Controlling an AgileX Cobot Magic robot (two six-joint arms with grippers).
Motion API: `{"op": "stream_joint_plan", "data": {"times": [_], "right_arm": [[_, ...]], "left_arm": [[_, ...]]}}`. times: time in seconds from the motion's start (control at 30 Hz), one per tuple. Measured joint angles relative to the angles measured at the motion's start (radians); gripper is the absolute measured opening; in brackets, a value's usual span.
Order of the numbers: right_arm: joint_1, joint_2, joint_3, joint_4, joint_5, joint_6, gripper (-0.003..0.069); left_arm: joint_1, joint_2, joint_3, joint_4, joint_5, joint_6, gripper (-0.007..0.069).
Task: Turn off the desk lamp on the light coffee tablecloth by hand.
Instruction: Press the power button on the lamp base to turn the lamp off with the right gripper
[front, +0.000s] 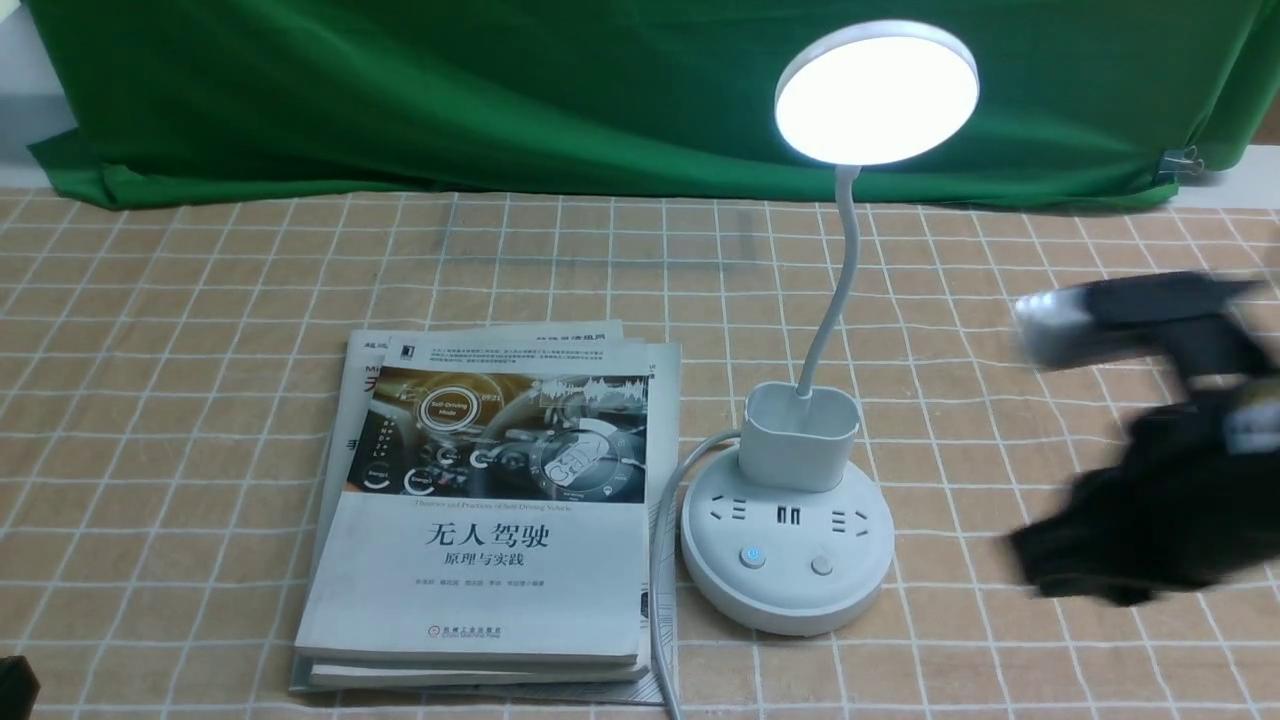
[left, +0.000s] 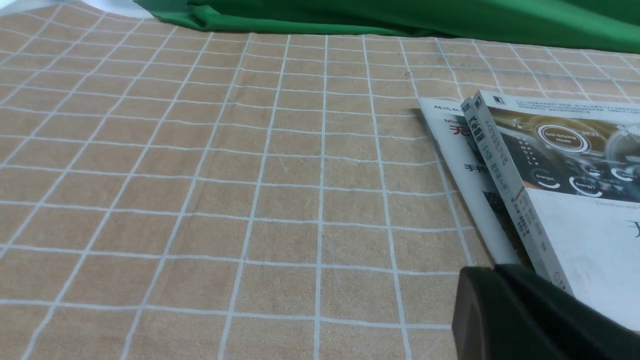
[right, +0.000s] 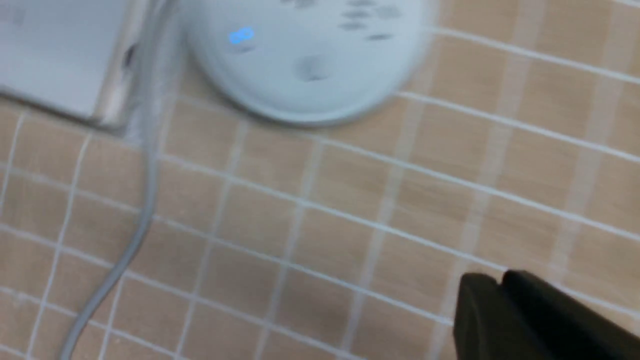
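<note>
Desk lamp (front: 800, 440) glows from its smooth round disc (front: 876, 92); blurred right pincer (right: 497, 295) seems pressed together.

front cam faces forward, sees the books and the lamp; left wrist's low by the books (left: 550, 175), right wrist's close over the desk lamp (right: 305, 60).

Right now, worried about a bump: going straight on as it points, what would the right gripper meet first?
Probably the tablecloth, to the right of the desk lamp's round base; the right gripper is blurred.
</note>
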Motion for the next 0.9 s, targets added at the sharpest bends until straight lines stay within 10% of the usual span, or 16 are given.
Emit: {"op": "stream_joint_plan", "data": {"times": [0.2, 0.9], "right_arm": [[0.124, 0.231, -0.129, -0.053, -0.014, 0.053, 0.0048], [0.109, 0.484, -0.266, -0.043, -0.095, 0.064, 0.0048]], "left_arm": [[0.000, 0.000, 0.000, 0.000, 0.000, 0.000, 0.0005], [0.000, 0.000, 0.000, 0.000, 0.000, 0.000, 0.0005]]}}
